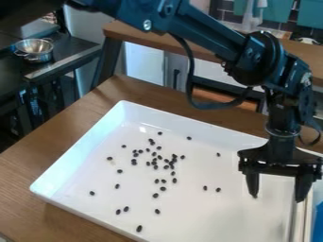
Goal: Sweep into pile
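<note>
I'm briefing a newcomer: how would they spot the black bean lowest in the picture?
On the brown wooden table lies a large white rectangular tray. Near its camera-side rim, below the scattered black beans, is one small black oval bean. It lies alone, closer to that rim than any other.

Glossy plastic-look tray (202, 212), smooth wood tbl (63, 130), shiny metal bowl (36, 49), pincer (276, 197) w/ matt plastic-look surf.

White tray (202, 212), black beans (139, 228), brown table (82, 113).
</note>
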